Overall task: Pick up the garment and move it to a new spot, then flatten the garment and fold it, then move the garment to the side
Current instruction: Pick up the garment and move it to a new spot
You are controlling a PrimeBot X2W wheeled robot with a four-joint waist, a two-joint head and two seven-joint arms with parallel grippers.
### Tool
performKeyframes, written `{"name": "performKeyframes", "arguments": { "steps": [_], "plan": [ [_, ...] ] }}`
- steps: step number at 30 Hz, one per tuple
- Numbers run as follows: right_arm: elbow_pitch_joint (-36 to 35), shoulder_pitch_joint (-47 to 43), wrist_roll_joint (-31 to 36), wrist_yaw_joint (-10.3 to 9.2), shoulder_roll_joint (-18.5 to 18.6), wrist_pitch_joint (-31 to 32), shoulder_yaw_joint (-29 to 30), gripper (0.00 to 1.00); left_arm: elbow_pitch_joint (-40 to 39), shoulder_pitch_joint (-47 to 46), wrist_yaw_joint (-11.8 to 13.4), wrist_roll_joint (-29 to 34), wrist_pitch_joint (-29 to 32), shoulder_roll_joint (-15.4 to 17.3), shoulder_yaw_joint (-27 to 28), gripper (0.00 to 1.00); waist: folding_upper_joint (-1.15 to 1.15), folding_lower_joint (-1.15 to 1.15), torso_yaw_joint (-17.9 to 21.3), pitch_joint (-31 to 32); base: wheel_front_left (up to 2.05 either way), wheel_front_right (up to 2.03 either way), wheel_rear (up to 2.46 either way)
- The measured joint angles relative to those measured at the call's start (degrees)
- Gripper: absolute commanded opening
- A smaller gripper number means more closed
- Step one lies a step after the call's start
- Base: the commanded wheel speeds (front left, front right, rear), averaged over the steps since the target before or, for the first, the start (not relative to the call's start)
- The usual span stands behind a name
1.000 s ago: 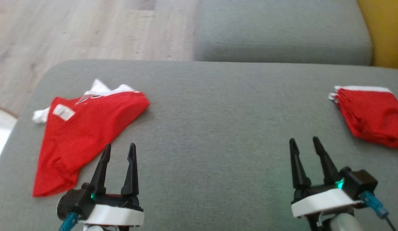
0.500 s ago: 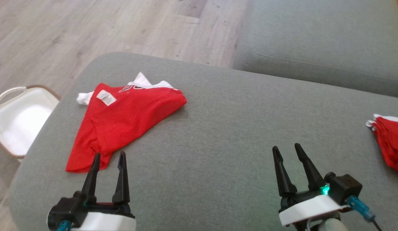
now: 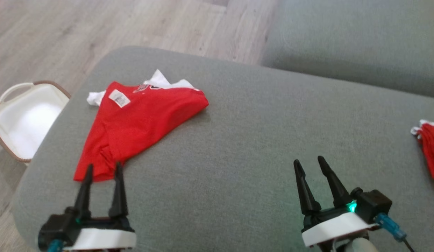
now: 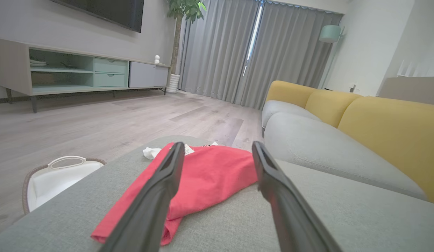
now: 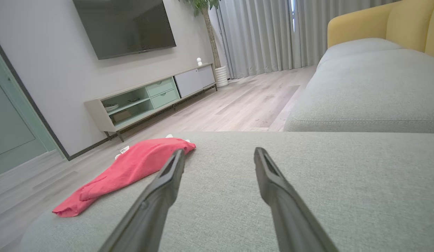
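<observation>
Left gripper (image 3: 103,165) just beside garment (image 3: 143,119)

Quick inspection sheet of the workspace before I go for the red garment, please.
Surface: grey cushion, rounded corners.
Job's things: red garment, crumpled at the cushion's left, white label up.
Clutter: second red garment at the right edge, partly out of frame.
Grippers: left gripper open, tips at the garment's near corner, nothing gripped; right gripper open above bare cushion.
Cables: blue-plugged cable at the right wrist.
Surroundings: white basket on the wood floor, left; grey and yellow sofa beyond.
</observation>
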State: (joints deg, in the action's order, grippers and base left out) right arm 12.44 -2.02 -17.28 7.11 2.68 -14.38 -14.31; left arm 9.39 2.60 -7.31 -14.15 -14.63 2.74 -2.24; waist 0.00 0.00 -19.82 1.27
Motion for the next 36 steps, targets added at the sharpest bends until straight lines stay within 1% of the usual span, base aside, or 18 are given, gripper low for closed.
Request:
{"name": "performKeyframes", "arguments": {
  "steps": [3,5,6,7,10,14,17,22,24,28,29,30,31,32,36],
  "plan": [
    [-0.66,0.39,1.19,0.0,0.0,0.0,0.99,1.0,-0.03,-1.76,-0.03,0.02,0.0,0.25,2.14,1.0,0.0,0.0,0.68,-2.11,0.0,0.0,0.0],
    [-0.88,1.16,2.27,0.0,0.01,0.0,1.89,1.0,0.67,-4.81,-0.22,0.02,0.0,1.36,3.03,1.0,0.0,0.01,1.21,-3.77,0.0,0.0,0.0],
    [-0.88,1.16,2.27,0.0,0.01,0.0,1.89,1.0,0.67,-4.81,-0.22,0.02,0.0,1.36,3.03,1.0,0.0,0.01,1.21,-3.77,0.0,0.0,0.0],
    [-0.98,1.85,2.87,0.0,0.01,0.0,2.19,1.0,2.1,-6.69,-0.26,-0.02,-0.01,2.23,3.65,1.0,0.0,0.01,1.49,-4.64,0.0,0.0,0.0],
    [-1.97,4.11,4.24,0.0,0.01,0.0,3.66,1.0,6.8,-12.61,-0.26,-1.12,-0.01,5.9,4.75,1.0,0.0,0.01,2.41,-7.36,0.0,0.0,0.0],
    [-3.09,6.64,5.14,0.0,0.03,0.0,5.26,1.0,14.83,-20.12,-0.25,-3.74,0.88,12.7,3.19,1.0,0.0,0.02,3.72,-10.89,0.0,0.0,0.0],
    [-3.83,7.5,5.83,0.0,0.05,0.0,5.94,1.0,20.08,-25.49,-0.26,-6.58,3.5,17.03,-2.63,1.0,0.0,0.02,4.51,-13.39,0.0,0.0,0.0],
    [-4.8,8.72,6.86,0.0,0.05,0.0,6.1,1.0,26.21,-32.81,-0.27,-12.78,8.45,22.28,-13.92,1.0,0.0,0.02,5.48,-16.89,0.0,0.0,0.0],
    [-5.31,9.55,6.97,0.0,0.07,0.0,6.22,1.0,27.93,-34.62,-0.27,-16.44,11.37,24.08,-18.72,1.0,0.0,0.02,5.86,-18.03,0.0,0.0,0.0],
    [-6.06,10.42,7.43,0.0,0.09,0.0,6.33,1.0,30.92,-36.55,-0.27,-23.95,18.48,26.26,-26.72,1.0,0.0,0.02,6.6,-19.63,0.0,0.0,0.0],
    [-6.11,10.56,7.56,0.0,0.09,0.0,6.34,1.0,31.12,-36.65,-0.27,-25.55,19.56,26.88,-28.54,1.0,0.0,0.02,6.81,-19.92,0.0,0.0,0.0],
    [-6.26,10.82,7.78,0.0,0.09,0.0,6.43,1.0,31.4,-36.81,-0.27,-28.56,20.37,27.99,-31.34,1.0,0.0,0.01,7.21,-20.34,0.0,0.0,0.0],
    [-6.33,10.83,7.78,0.0,0.09,0.0,6.61,1.0,31.34,-37.02,-0.27,-29.94,20.4,28.56,-32.72,0.45,0.0,0.01,7.39,-20.5,0.0,0.0,0.0],
    [-6.34,10.82,7.78,0.0,0.09,0.0,6.83,1.0,31.3,-37.4,-0.27,-31.14,20.07,29.09,-33.79,0.0,0.0,0.01,7.53,-20.62,0.0,0.0,0.0],
    [-6.27,10.82,7.78,0.0,0.1,0.0,7.25,1.0,30.34,-39.38,-0.27,-35.26,16.04,30.84,-36.86,0.0,0.0,0.01,8.0,-20.39,0.0,0.0,0.0]
  ]
}}
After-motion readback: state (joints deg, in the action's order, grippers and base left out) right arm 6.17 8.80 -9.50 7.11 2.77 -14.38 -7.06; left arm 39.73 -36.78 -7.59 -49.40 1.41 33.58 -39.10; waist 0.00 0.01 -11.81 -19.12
